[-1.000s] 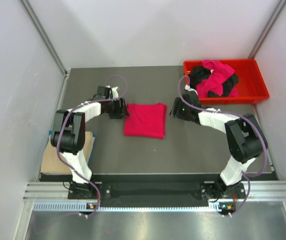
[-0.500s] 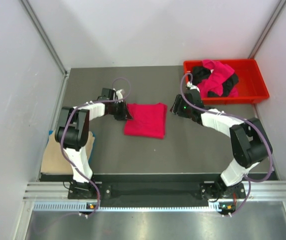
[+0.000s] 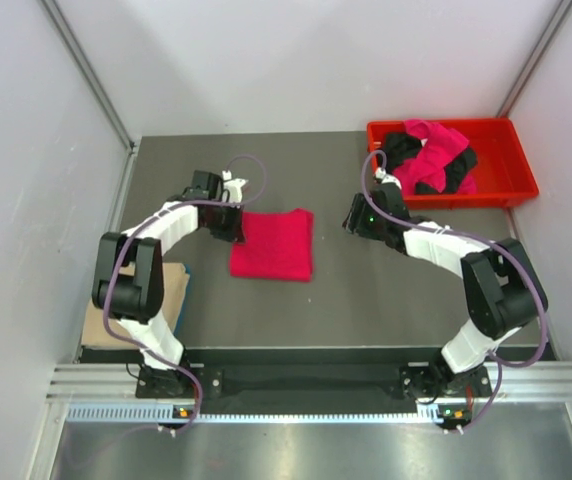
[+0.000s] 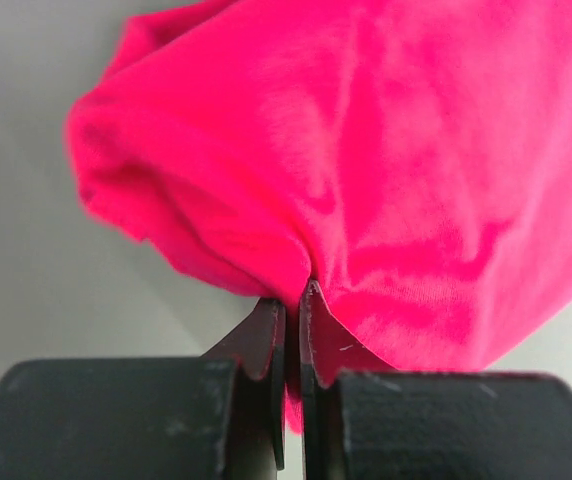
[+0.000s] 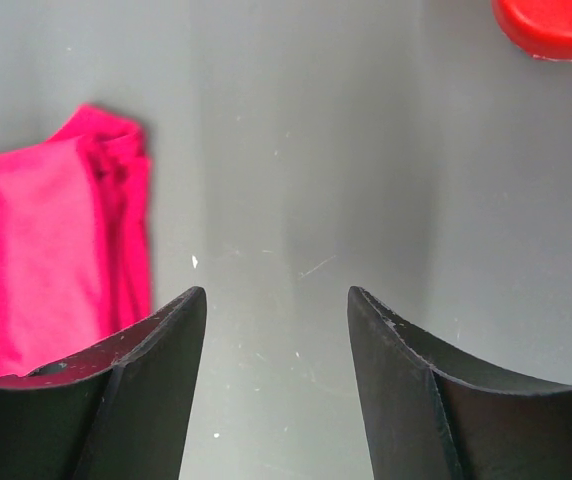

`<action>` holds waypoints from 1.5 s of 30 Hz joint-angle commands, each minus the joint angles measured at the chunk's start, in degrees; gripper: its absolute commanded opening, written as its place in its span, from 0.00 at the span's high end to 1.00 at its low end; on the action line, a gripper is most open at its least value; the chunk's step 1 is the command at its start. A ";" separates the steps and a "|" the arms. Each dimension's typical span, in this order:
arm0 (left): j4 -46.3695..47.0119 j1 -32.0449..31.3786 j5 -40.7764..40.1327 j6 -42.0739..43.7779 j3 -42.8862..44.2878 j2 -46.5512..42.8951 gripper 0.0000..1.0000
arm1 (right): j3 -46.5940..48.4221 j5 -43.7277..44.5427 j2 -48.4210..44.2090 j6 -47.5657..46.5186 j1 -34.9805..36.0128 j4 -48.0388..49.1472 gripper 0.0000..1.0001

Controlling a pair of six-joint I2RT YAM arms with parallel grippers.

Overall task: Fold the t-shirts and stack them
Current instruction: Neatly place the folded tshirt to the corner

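A folded magenta-pink t-shirt lies on the dark table left of centre. My left gripper is shut on its upper left edge; in the left wrist view the cloth bunches into the closed left gripper. The right gripper hangs open over bare table to the shirt's right, and its wrist view shows the same shirt off to the left of the open right gripper. More pink and black t-shirts are heaped in the red tray. A tan-beige t-shirt lies folded beside the left arm's base.
The red tray stands at the back right corner; its corner shows in the right wrist view. Grey walls close in the table on three sides. The left arm hangs over part of the tan shirt at the table's near left edge.
My left gripper has shut on the pink shirt's left edge and dragged the shirt leftward and slightly toward the near edge. The right gripper stayed open and barely moved.
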 commanded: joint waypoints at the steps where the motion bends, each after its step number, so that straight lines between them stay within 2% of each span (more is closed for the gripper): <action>1: -14.77 0.64 -4.44 15.65 0.73 -3.67 1.00 | -0.74 0.81 -3.10 -1.16 -0.19 1.66 0.41; 8: -26.66 1.25 -8.99 26.72 -2.69 -9.36 1.00 | -1.44 0.46 -3.98 -1.42 -0.19 1.57 0.41; 17: -37.22 1.34 -14.54 32.89 -5.07 -21.93 1.00 | -1.97 0.02 -4.42 -1.33 -0.11 1.92 0.41; 24: -43.81 1.51 -19.19 33.86 -5.69 -26.34 1.00 | -2.32 0.11 -5.47 -1.68 -0.46 2.10 0.41; 29: -47.59 1.69 -27.01 33.42 -1.12 -29.42 1.00 | -2.15 -0.33 -5.47 -2.04 -0.54 2.01 0.41; 32: -50.22 1.87 -28.69 33.42 2.04 -30.30 1.00 | -2.32 -0.42 -5.65 -2.04 -0.72 2.10 0.41; 40: -51.91 1.87 -39.57 33.42 0.56 -34.51 1.00 | -5.05 -1.03 -7.75 -2.47 -1.77 3.42 0.40; 45: -52.26 1.87 -43.89 32.37 3.97 -35.93 1.00 | -5.49 -1.56 -8.11 -3.00 -2.21 4.03 0.40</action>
